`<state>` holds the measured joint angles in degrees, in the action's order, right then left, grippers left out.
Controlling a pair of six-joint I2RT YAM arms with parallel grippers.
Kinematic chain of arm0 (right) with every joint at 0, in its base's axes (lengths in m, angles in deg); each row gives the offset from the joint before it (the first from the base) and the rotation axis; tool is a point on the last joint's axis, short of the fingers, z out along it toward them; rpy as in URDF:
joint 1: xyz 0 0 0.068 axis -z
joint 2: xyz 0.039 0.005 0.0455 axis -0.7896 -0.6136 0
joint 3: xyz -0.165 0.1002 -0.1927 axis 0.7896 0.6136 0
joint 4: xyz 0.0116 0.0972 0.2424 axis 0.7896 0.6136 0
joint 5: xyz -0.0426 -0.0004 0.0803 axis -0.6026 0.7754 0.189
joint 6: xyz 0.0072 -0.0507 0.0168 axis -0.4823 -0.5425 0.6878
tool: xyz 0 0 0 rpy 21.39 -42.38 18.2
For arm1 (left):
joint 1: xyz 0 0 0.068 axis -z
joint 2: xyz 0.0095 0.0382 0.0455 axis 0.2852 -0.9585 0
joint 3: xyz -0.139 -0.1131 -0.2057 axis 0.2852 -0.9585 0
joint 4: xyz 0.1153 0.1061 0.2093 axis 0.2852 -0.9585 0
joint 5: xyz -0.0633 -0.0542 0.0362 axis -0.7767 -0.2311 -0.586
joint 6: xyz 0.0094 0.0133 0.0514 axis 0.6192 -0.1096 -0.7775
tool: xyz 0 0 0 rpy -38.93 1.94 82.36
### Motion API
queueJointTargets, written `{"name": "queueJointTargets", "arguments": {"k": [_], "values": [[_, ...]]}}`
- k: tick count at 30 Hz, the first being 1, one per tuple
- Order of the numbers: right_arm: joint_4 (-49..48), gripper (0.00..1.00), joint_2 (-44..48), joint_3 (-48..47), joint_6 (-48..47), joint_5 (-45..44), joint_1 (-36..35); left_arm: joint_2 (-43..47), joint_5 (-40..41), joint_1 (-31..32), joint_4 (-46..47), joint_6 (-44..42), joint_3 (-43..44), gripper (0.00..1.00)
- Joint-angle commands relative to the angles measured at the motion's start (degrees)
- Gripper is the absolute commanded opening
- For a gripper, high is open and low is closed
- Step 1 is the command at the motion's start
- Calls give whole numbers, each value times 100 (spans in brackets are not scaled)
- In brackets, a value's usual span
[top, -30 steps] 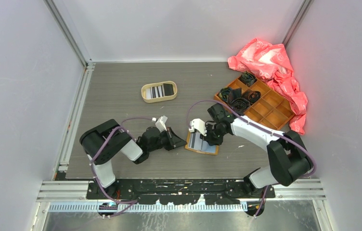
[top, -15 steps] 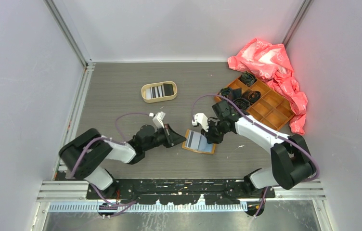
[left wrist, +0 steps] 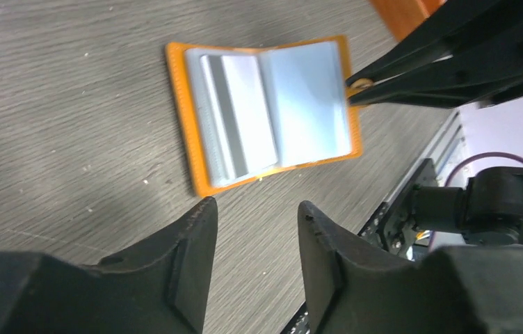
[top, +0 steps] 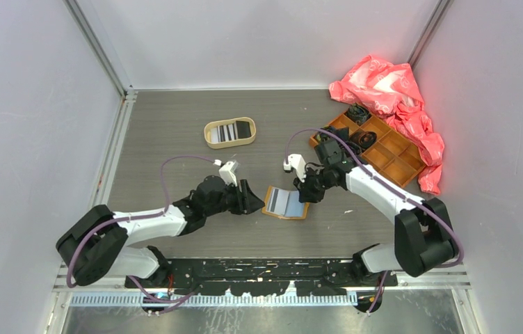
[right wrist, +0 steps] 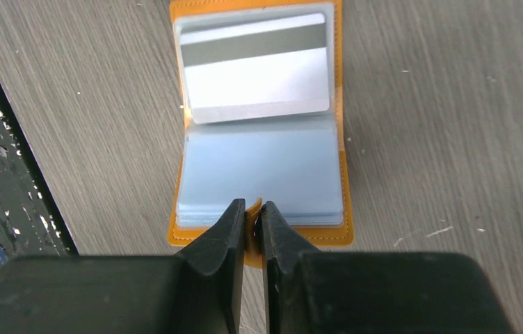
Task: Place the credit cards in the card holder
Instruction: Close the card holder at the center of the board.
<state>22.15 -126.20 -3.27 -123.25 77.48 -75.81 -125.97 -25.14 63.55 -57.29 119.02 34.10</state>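
Two spread, empty fingers mark the left gripper [left wrist: 255, 209], just left of the card holder [top: 286, 202]. The holder lies open on the table [top: 175, 139], long axis left to right, with a pale, dark-striped card [right wrist: 255, 66] in its left sleeve. At its right edge the right gripper [right wrist: 252, 209] pinches the snap tab [left wrist: 358, 84].

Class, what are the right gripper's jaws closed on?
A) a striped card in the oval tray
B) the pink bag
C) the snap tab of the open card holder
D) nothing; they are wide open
C: the right wrist view shows the right gripper with jaws pinched on the snap tab of the card holder.
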Motion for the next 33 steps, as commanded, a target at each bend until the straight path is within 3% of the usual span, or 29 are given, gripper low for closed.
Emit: {"name": "queueJointTargets", "arguments": {"k": [1,5,10,14,18,27,33], "values": [[-104,6,288,-111,-166,47,71,-149,170,3,-796,-465,480,49],[-202,8,218,-68,-217,-337,115,-391,316,4,-801,-471,547,52],[-404,18,205,-50,-41,-904,159,-762,210,6,-609,-349,634,52],[-653,37,298,-28,167,-1872,296,-1004,206,2,-536,-232,720,53],[-704,55,261,-54,394,-2225,553,-1132,219,14,-404,-108,729,53],[361,58,-815,-987,1963,-247,1436,-1277,234,23,-269,19,738,54],[625,58,-1582,-1314,2654,-13,1568,-1441,196,30,-138,106,704,54]]}}
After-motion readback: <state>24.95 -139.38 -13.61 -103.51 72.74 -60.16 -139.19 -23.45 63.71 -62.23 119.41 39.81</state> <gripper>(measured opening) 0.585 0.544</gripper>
